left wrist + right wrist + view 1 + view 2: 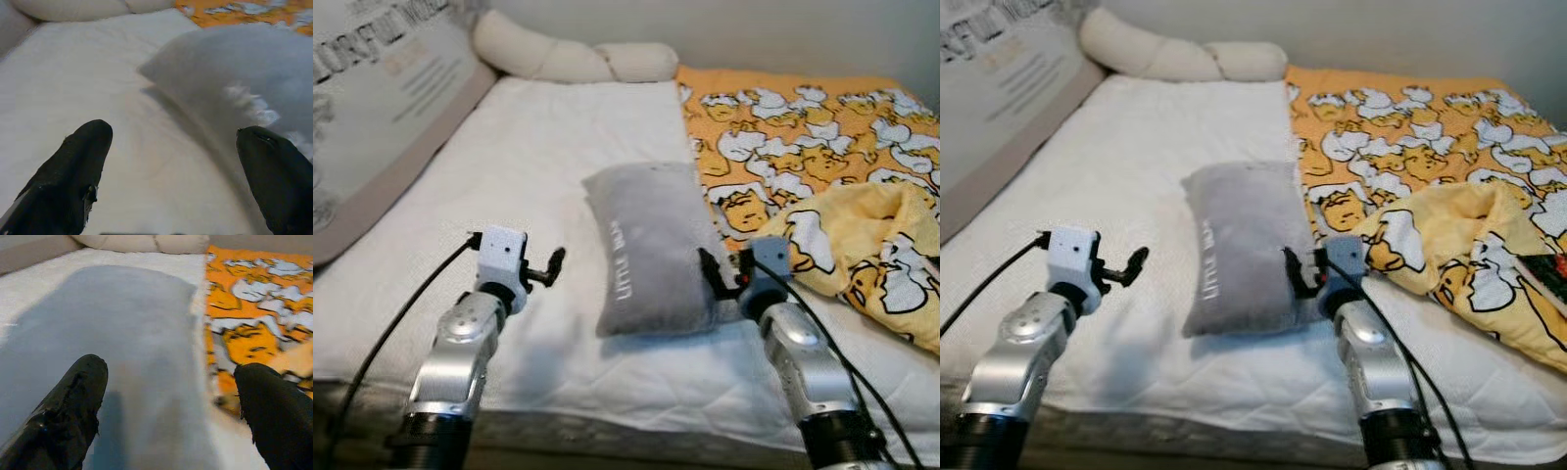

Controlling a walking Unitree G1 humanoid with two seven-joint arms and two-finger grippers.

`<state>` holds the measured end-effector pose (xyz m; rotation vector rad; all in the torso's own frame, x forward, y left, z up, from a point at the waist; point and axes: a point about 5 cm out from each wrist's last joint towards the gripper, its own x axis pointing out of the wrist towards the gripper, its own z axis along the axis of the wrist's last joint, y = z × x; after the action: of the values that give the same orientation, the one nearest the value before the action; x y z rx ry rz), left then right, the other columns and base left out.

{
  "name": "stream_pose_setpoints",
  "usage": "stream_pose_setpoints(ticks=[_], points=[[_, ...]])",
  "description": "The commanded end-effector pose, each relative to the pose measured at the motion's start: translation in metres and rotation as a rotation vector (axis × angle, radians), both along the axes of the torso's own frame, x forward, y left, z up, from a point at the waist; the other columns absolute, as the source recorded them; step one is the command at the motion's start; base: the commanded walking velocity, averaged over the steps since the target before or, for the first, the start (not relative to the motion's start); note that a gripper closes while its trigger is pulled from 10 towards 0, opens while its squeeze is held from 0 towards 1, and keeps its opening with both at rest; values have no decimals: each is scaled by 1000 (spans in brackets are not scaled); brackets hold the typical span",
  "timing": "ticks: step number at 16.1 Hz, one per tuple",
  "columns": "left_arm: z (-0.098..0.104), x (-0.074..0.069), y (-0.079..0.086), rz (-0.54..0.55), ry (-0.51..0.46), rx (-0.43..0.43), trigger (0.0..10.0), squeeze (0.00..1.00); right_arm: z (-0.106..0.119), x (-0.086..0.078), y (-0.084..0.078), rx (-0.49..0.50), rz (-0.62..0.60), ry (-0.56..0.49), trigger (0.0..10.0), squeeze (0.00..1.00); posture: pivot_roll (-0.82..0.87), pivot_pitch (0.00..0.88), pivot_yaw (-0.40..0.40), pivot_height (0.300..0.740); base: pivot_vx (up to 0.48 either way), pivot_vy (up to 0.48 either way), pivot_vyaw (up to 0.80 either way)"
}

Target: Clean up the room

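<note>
A grey pillow [651, 250] with white lettering lies in the middle of the white bed [538, 166]. My right gripper [717, 274] hovers at its near right corner, open, one finger over the pillow [127, 347] and one over the orange blanket [244, 333]. My left gripper [551, 266] is open a short way left of the pillow [244, 78], above the bare sheet, nothing between its fingers [73, 176].
An orange duck-print blanket [803, 137] covers the bed's right side, with a yellow crumpled heap [871, 245] near my right arm. A long cream bolster [568, 57] lies at the head. A printed headboard panel [382, 108] runs along the left.
</note>
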<state>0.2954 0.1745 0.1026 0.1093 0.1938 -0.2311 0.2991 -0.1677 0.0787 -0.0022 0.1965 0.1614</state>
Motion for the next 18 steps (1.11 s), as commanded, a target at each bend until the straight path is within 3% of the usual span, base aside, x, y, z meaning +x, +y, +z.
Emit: stream_pose_setpoints(ticks=[1,6,11,13,16,17,18], points=[[2,1,-4,-19,-8,6,10000,0,5,2,-1,2,-9,-19,10000,1000,-25,0,-18,740,330,0,0],[2,1,-5,-24,-7,7,10000,0,5,3,-2,4,-13,-18,10000,1000,-25,0,-18,740,321,0,0],[0,-1,-9,-52,1,28,10000,0,5,3,-4,9,-25,-17,10000,1000,-27,0,-17,740,0,0,0],[1,-2,-8,-78,-3,76,10000,0,6,2,-6,7,-27,-19,10000,1000,-25,0,-21,740,0,0,0],[-6,-5,-5,-77,21,103,10000,0,9,3,-18,-8,-84,-29,10000,1000,-29,0,-18,740,0,0,0],[-13,8,-4,-80,59,160,10000,0,4,9,-28,-57,-106,8,10000,522,-22,0,-27,740,0,0,0],[-15,17,-4,-80,73,202,10000,0,2,13,-33,-85,-113,39,10000,133,-22,0,-27,740,0,0,0]])
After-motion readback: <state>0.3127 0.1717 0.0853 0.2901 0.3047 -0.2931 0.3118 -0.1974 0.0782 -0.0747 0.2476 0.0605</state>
